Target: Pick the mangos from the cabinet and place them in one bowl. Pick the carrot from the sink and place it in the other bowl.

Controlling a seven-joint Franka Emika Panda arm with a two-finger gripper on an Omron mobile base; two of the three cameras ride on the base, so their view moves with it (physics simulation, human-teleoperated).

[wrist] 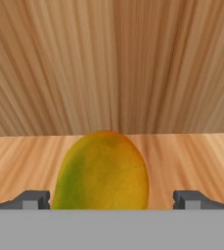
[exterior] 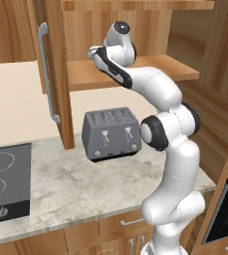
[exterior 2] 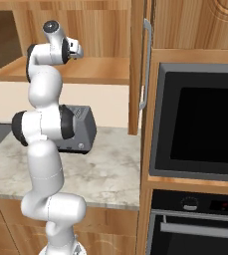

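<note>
- the gripper [wrist: 111, 201] is spread wide with nothing in it; in the hand view its two dark fingertips [wrist: 33, 199] rise on either side of a mango [wrist: 102, 171], with clear gaps between tips and fruit.
- the mango sits on the plank shelf [wrist: 191, 156] of the cabinet [exterior: 56, 74], near the hand and in front of the wooden back wall.
- in the left base view the arm reaches up into the open cabinet above the toaster [exterior: 110, 133], with the hand over the left part of the shelf.
- the mango's long axis looks to run away from the hand toward the back wall, tilted a little; the rounded orange end points far, the greener flank is on the left. the near end is hidden at the bottom edge, so its full length cannot be told.
- risk: the fruit is smooth and rounded, so if the jaws close on the tapering far end, i judge it may squirt toward the back wall.
- risk: the mango sits a little left of centre between the tips, so the left tip could touch first and roll it sideways on the plank.
- risk: pushing further forward before closing could shove the mango deeper into the cabinet.
- risk: on the way out, the door with the long silver handle [exterior: 48, 74] stands just left of the arm, and a wide swing may clip it.
</note>
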